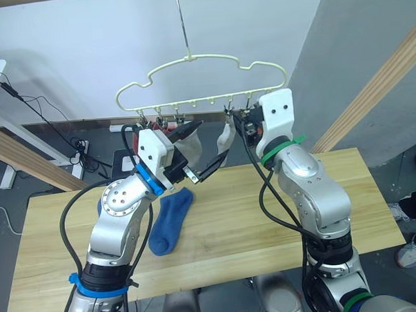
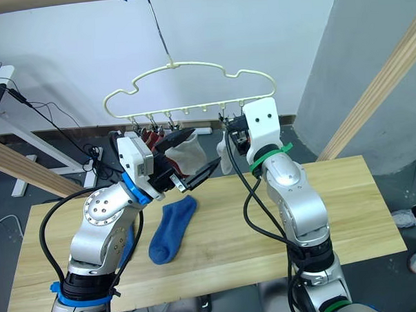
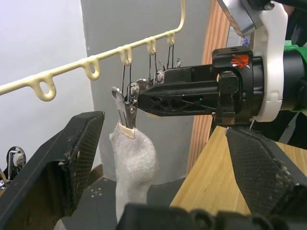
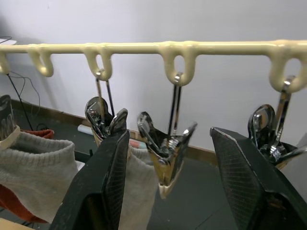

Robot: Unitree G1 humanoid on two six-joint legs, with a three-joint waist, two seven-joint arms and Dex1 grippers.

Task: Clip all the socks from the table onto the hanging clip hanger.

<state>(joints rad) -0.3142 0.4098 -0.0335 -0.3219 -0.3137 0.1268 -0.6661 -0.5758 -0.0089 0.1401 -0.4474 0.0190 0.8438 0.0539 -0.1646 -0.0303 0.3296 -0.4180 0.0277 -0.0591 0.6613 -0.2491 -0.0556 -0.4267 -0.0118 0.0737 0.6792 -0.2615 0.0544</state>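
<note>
The pale yellow clip hanger (image 1: 197,58) hangs above the table's (image 1: 266,222) far edge. Rust red socks (image 1: 167,126) and two light grey socks (image 1: 226,136) (image 3: 134,163) hang from its clips. One blue sock (image 1: 171,220) lies flat on the table, and more blue knit (image 2: 131,243) shows behind my left arm. My left gripper (image 1: 211,140) is open, raised near the hanging grey socks and holding nothing. My right gripper (image 4: 170,136) is open at the clip row, its fingers on either side of an empty metal clip (image 4: 165,153).
Slanted wooden poles (image 1: 377,86) (image 1: 29,160) of a frame stand at the table's right and left. Cables (image 1: 76,144) and a white desk leg (image 1: 3,130) are on the floor beyond the table. A person's shoe (image 1: 409,254) is at the right.
</note>
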